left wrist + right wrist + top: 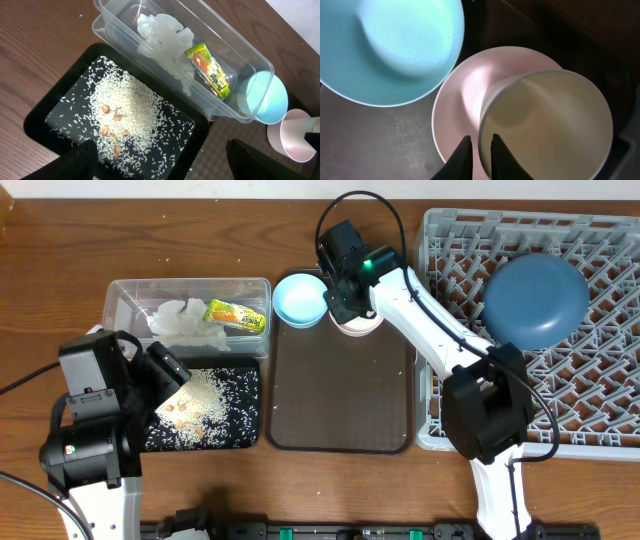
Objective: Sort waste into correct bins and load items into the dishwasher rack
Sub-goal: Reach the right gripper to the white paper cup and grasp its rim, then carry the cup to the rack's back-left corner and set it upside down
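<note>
Hanging over the cream cup (pixel 357 323) in the overhead view, the right gripper (pixel 345 305) sits beside the light blue bowl (pixel 300 300); the left gripper (pixel 175 375) is above the black tray (pixel 255 412). Left wrist: its fingers (pixel 75 160) are spread wide over the rice (pixel 127 107). Right wrist: the fingers (pixel 464 155) are closing on the cup's rim, one inside and one outside, and the cup stands in the pink bowl (pixel 457 100).

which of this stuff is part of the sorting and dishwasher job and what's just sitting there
Job: napkin, wrapper, rice, clear tub, black tray, light blue bowl, pink bowl, cream cup, dark blue bowl, rack.
Lying about: brown serving tray.
</note>
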`<state>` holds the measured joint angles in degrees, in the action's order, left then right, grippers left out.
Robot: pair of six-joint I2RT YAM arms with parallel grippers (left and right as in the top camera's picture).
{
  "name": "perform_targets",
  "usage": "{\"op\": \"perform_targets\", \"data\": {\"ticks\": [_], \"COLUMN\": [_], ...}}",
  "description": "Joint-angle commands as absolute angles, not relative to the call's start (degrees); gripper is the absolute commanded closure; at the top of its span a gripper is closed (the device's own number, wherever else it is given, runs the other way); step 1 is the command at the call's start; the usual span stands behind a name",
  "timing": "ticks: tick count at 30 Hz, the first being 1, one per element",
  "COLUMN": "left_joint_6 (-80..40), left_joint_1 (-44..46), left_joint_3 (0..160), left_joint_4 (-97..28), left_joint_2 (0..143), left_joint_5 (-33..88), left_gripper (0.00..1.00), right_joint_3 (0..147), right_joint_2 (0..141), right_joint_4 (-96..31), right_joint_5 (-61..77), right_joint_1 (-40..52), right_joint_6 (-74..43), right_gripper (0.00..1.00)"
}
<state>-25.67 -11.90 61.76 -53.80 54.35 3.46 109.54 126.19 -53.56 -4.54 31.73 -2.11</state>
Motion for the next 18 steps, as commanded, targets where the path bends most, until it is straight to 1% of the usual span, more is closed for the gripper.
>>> {"op": "perform_targets", "data": {"ticks": [1,8,12,18], "left_joint_6": [-25.36,-25.36,-25.36,-25.36], "left_joint_1": [-12.14,-12.14,-12.16,-12.14], "left_joint_3": [62.37,62.37,62.37,62.37], "left_joint_4": [-53.95,-53.95,-53.95,-53.95], "left_joint_2": [54.65,54.65,54.68,54.68], "left_joint_5": [2.76,2.76,2.76,2.76], "left_gripper": [0.15,0.15,0.15,0.15], "right_joint_3": [109.65,109.65,109.67,111.53], "right_joint_2": [126.72,126.72,126.72,125.25], "right_joint_4": [-54.06,-55.59,-55.11,-54.72], "right_joint_5": [-4.93,-6.2,-6.2,-6.22], "right_joint_1": [31.88,31.88,31.92,31.86], "right_joint_6": [-1.63,-1.63,-1.63,0.51], "right_gripper": [0.89,0.93,0.99,0.99]}}
